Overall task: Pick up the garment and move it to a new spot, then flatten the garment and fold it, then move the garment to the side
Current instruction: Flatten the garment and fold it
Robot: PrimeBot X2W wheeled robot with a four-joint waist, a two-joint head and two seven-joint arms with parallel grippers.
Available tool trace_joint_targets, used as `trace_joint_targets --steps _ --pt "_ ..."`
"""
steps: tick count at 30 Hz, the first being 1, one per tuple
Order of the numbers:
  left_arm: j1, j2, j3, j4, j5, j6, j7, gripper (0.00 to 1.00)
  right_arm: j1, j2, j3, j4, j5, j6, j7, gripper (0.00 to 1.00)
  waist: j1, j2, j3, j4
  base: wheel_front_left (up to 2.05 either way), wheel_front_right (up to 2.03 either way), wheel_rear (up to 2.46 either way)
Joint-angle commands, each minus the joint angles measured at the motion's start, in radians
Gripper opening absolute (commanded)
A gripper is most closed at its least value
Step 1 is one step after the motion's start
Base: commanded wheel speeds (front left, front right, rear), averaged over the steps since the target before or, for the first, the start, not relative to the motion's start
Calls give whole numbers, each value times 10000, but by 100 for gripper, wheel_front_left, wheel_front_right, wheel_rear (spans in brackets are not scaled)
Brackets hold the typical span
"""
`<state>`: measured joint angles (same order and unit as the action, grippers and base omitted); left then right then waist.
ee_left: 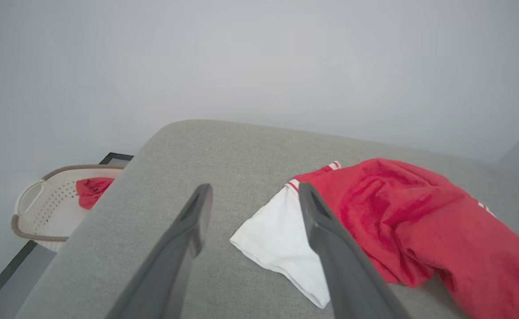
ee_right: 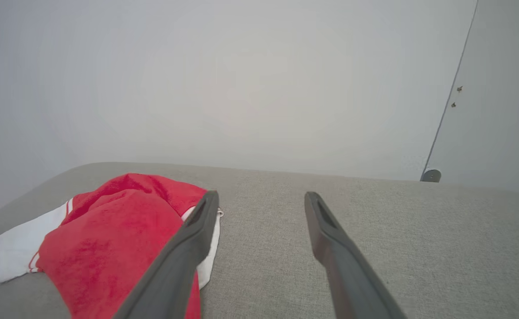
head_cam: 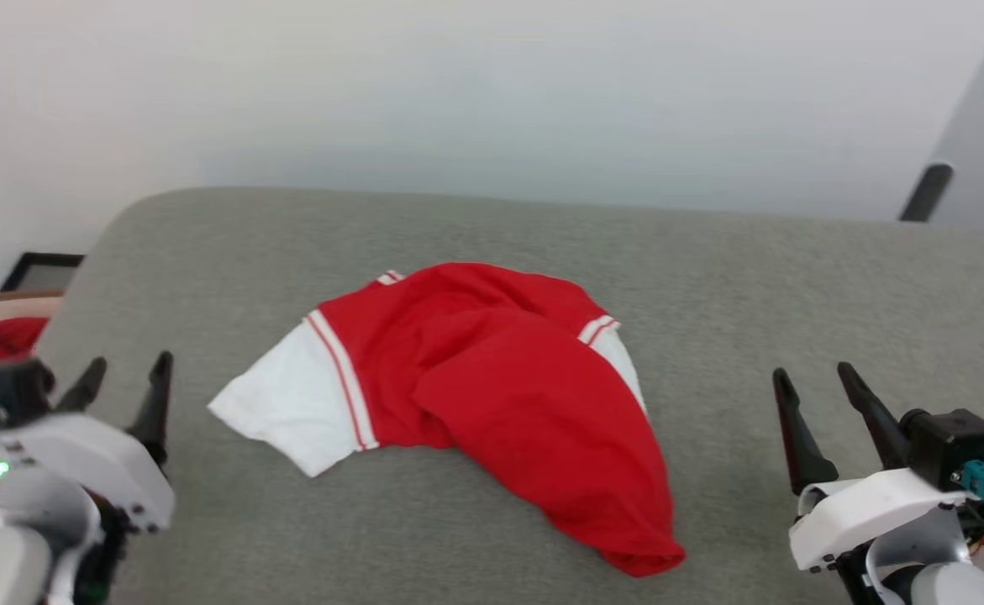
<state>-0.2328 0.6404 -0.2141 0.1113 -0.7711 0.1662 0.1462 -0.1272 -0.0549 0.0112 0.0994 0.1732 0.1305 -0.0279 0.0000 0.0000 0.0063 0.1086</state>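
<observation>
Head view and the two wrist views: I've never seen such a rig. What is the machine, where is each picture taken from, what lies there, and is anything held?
This is a wheeled robot with two arms, each ending in a gripper with two long dark fingers. The head view looks down from a camera on its head: the left gripper is at lower left, the right gripper at lower right. Each wrist view looks along that arm's own fingers. On the grey cushioned surface lies a crumpled red T-shirt with white sleeves and striped trim. Beyond the surface's left edge stands a cream perforated basket with a smaller red cloth in it. Both grippers are open and hold nothing; neither touches the T-shirt.
</observation>
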Motion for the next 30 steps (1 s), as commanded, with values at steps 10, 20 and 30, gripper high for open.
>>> trace_joint_targets --steps 10,20,30 --pt "1072 -1117 129 -167 496 -175 -3058 100 -648 -408 -381 460 108 4 1976 100 0 0 24 1456 0 0 0" --pt "1232 -2239 177 357 646 -491 -4030 100 -1903 -968 -716 1221 208 4 4557 100 0 0 765 2455 0 0 0" --pt "652 -3208 322 736 1196 -1140 -4118 100 -2800 -1618 -353 1611 301 3 6644 100 0 0 1556 3270 0 0 0"
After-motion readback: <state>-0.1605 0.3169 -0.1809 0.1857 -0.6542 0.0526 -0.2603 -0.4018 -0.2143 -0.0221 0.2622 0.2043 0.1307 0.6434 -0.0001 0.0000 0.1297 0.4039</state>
